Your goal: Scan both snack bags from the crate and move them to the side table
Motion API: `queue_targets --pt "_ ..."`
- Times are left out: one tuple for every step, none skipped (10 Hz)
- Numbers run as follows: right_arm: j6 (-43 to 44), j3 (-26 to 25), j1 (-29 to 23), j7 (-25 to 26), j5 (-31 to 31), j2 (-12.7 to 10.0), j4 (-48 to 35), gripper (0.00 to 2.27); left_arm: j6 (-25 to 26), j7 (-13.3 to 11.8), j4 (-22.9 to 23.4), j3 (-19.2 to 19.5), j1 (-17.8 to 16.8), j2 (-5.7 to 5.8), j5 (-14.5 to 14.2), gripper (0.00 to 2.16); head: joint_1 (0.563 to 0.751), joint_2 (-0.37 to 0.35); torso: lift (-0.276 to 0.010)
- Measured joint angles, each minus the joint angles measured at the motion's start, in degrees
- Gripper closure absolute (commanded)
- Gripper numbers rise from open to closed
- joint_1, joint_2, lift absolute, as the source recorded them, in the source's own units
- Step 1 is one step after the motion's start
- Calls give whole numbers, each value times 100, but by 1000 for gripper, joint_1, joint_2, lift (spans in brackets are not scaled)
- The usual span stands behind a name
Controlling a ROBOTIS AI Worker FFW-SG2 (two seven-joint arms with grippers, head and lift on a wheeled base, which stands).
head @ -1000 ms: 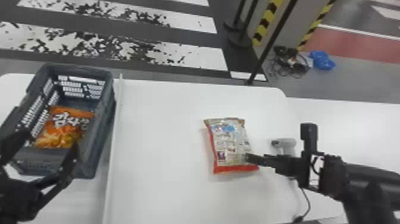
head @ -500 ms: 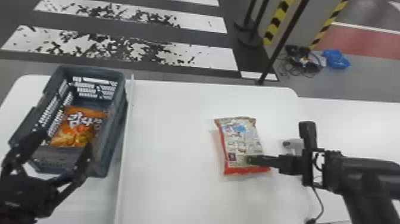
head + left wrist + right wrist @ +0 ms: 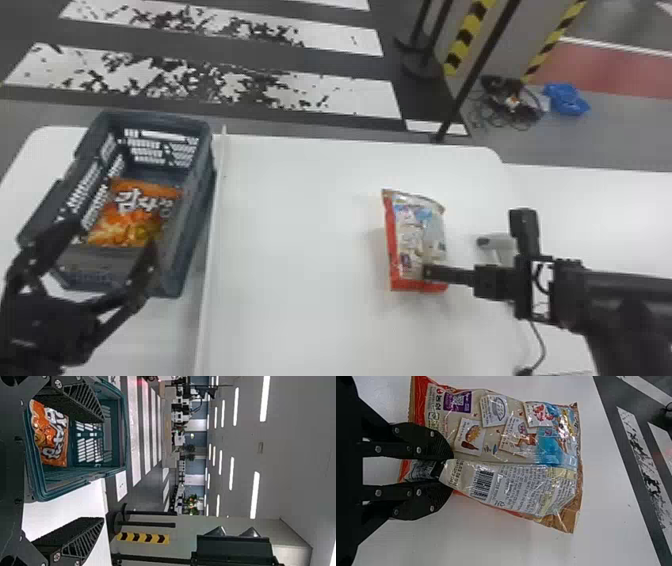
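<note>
Over the crate's near end, my left gripper (image 3: 116,235) stands open above the orange snack bag (image 3: 135,212), which lies in the dark crate (image 3: 192,210). The left wrist view has the left gripper (image 3: 104,469) with its fingers wide apart and the orange bag (image 3: 51,435) in the crate (image 3: 121,435). On the white table (image 3: 300,240), the second snack bag (image 3: 412,240) shows its printed back, pinched near its red end by my right gripper (image 3: 427,271). In the right wrist view, the right gripper (image 3: 445,469) is shut on a fold of this bag (image 3: 514,435), beside the barcode.
A grey-white scanner (image 3: 497,242) with a cable is just beyond the right gripper. A thin white divider (image 3: 212,225) runs between the crate and the table's middle. The side table (image 3: 600,215) adjoins at the right.
The head view has turned slightly left. My right gripper has moved left over the bag and closed on it; the bag looks narrower and more tilted. The left gripper stays over the crate.
</note>
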State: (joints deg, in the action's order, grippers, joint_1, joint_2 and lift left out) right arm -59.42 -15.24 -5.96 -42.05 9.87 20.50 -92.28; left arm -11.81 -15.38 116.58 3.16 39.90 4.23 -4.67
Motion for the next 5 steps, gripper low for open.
queue_targets --pt "-40 -245 -116 7 178 -12 -237 2253 0 0 -3 0 5 -1 2 124 695 -215 -75" --pt "-126 -558 -209 46 370 -23 -484 2253 0 0 -4 0 8 -1 2 124 695 -231 -75" --pt "-197 -951 -250 144 586 -26 -649 2253 0 0 -4 0 9 -1 2 124 695 -245 -75" --pt "-230 -1379 -219 261 764 -18 -708 2253 0 0 -4 0 9 -1 2 124 695 -283 -75" --pt "-239 -1770 -129 392 883 34 -678 2253 0 -3 -4 0 9 -1 2 124 695 -332 -75"
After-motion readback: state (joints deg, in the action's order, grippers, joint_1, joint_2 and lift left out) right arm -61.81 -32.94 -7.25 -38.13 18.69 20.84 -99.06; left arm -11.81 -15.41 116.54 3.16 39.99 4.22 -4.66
